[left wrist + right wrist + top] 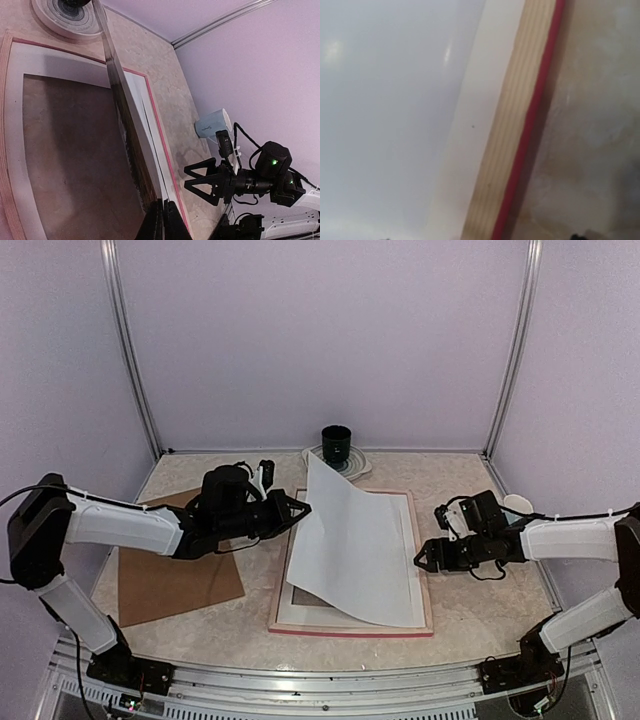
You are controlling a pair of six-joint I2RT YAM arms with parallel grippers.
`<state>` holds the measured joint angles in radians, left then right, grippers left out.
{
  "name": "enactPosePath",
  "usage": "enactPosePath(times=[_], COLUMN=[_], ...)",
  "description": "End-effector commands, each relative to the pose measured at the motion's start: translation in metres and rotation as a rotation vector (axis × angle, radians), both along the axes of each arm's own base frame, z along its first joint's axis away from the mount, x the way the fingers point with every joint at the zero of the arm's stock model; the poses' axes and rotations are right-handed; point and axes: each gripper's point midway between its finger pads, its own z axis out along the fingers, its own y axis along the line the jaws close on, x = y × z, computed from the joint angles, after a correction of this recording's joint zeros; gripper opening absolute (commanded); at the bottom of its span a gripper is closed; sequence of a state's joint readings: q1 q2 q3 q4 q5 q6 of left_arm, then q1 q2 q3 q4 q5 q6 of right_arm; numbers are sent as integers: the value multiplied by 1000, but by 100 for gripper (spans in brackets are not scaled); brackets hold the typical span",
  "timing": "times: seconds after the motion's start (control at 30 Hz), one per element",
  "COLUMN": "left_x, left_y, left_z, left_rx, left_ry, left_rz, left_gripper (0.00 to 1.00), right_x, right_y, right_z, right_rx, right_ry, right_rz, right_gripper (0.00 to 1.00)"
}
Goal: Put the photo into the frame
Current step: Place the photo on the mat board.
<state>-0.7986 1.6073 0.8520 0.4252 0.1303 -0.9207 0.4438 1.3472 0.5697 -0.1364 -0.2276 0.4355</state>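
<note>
One side edge of the photo (355,550) is pinched in the left gripper (300,508), whose fingers are closed on the paper. The sheet curves up over the middle of the counter (480,600), plain white back upward, its near edge resting on the frame (340,626). This frame lies flat at the counter's centre, pale wood back up, with the white mat board (14,150) inside it. Just beside the frame's right rim the right gripper (420,558) hangs with fingers spread wide, holding nothing. A brown backing board (175,585) lies toward the left edge. A black cup (336,442) sits on a plate (358,462) at the far edge, and a light blue cup (517,503) at the right edge.
</note>
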Motion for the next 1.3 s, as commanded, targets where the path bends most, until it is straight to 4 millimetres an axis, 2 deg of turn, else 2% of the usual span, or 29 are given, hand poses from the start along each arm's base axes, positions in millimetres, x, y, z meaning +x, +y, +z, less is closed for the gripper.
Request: enactPosePath(times=[0.0,0.07,0.13,0.23,0.33,0.5,0.63,0.77,0.87,0.93,1.03,1.27], left_x=[-14,-20,-23,-27,-29,-29,-27,-28,-30,-31,-33,-33], left_y=[-3,-2,-2,-10,-15,-15,-17,-22,-24,-25,-27,-35], left_z=[-6,-28,-40,-37,-44,-51,-58,-61,-56,-51,-40,2], left_rx=[-124,-132,-145,-204,-218,-196,-161,-162,-185,-201,-228,-308], left_ry=[39,91,116,114,132,138,151,167,164,160,148,88], left_rz=[-61,-69,-75,-117,-137,-136,-138,-160,-178,-188,-204,-237], left_gripper=[9,11,12,15,22,32,31,19,9,5,5,6], right_x=[-2,-3,-4,-4,-4,-4,-5,-4,-4,-3,-3,-2], right_y=[-3,-5,-5,-5,-5,-7,-7,-8,-8,-8,-9,-7], right_z=[8,7,7,5,5,6,5,4,4,4,5,9], right_rx=[-14,-21,-22,-23,-23,-31,-32,-34,-38,-40,-43,-28], right_ry=[-25,-27,-29,-26,-25,-33,-33,-30,-30,-30,-33,-39], right_rz=[-4,-8,-8,-6,-5,-8,-9,-10,-9,-11,-14,-19], right_gripper=[77,77,77,77,77,77,77,77,77,77,77,78])
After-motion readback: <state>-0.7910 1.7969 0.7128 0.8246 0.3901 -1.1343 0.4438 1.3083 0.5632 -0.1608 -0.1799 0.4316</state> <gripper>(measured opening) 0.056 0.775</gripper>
